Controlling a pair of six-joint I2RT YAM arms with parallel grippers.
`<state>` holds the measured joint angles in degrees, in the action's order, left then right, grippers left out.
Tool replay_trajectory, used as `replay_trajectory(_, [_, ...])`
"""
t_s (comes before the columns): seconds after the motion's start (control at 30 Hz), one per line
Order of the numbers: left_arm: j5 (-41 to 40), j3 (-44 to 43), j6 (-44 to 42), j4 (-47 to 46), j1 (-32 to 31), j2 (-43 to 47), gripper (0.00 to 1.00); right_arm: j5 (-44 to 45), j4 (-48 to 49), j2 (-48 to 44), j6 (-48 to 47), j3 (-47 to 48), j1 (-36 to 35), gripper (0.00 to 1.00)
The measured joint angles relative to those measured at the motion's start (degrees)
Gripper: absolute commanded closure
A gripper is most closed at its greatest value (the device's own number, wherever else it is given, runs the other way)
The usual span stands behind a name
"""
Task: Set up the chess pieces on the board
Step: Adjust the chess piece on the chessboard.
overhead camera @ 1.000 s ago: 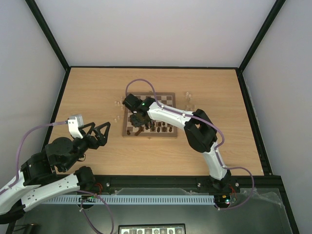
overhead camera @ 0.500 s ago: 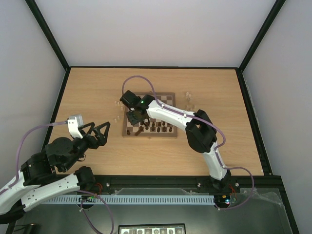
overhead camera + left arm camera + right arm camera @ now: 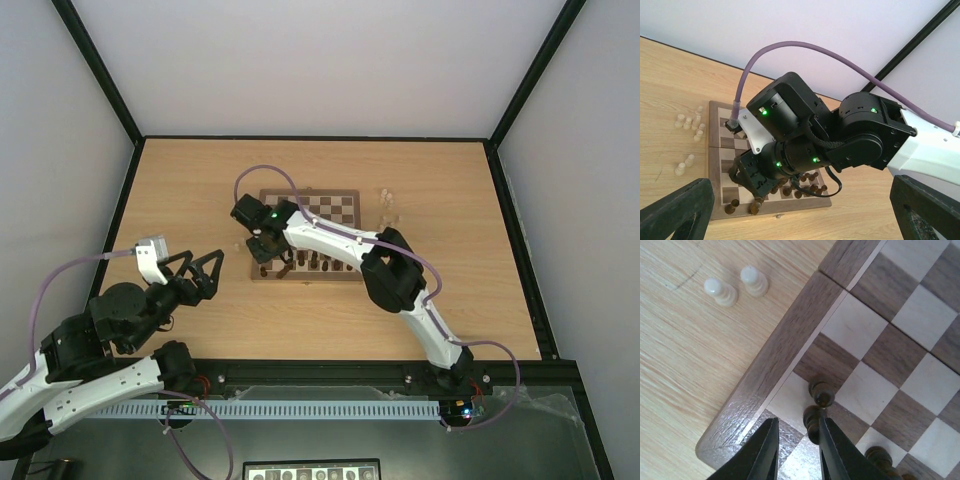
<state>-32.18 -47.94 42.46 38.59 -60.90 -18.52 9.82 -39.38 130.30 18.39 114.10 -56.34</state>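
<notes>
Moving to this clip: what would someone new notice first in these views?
The right arm reaches over the board, the right hand low at the near-left corner, jaws slightly apart above dark pieces standing there. More dark pieces line the board's near edge, while pale pieces sit off the board on the tabletop to its left. The left hand hangs wide open, empty, left of the board.

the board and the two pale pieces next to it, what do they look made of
The board looks like wood: grain streaks run along its mid-brown border, with a soft satin sheen; the checks may be veneer or inlay. The two pale pieces beside it look like turned light wood, smooth with ringed collars, though plastic cannot be ruled out.
</notes>
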Motion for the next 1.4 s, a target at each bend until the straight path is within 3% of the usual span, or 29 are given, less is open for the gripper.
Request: replay_trajectory(1.4, [0.0, 0.0, 0.0, 0.0, 0.0, 0.6, 0.01, 3.1, -1.9, 0.3, 0.2, 0.2, -0.8, 0.80])
